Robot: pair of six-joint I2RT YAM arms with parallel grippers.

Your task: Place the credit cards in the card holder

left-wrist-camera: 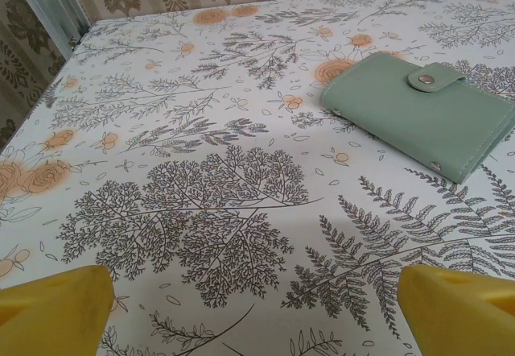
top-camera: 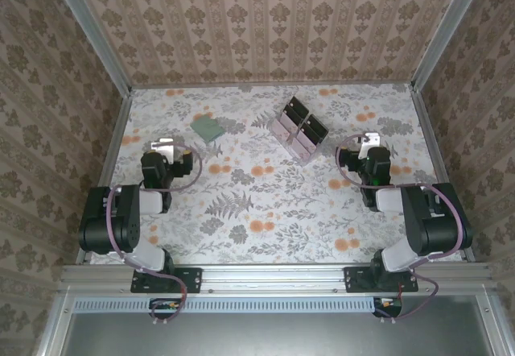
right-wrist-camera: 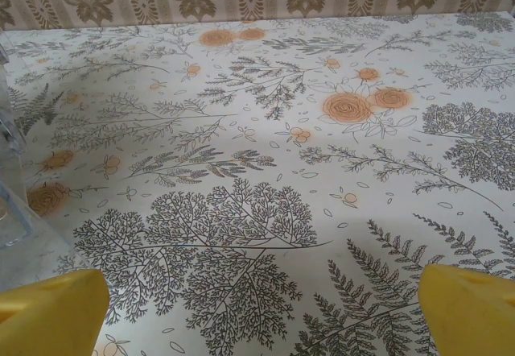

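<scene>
Nothing done yet. Card holder lies flat w/ snap flap shut, toward far-left of table, just ahead of left gripper. Credit cards stand in clear rack near far edge, centre. Left gripper and right gripper both spread wide, empty. Left to do: open holder, move every card.

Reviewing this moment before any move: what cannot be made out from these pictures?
Top view: how many credit cards stand in the rack; they are too small and overlap.
Left wrist view: the inside of the card holder, hidden by its snapped-shut flap; its right end is cut off by the picture edge.
Right wrist view: most of the rack, cut off by the left edge.
</scene>
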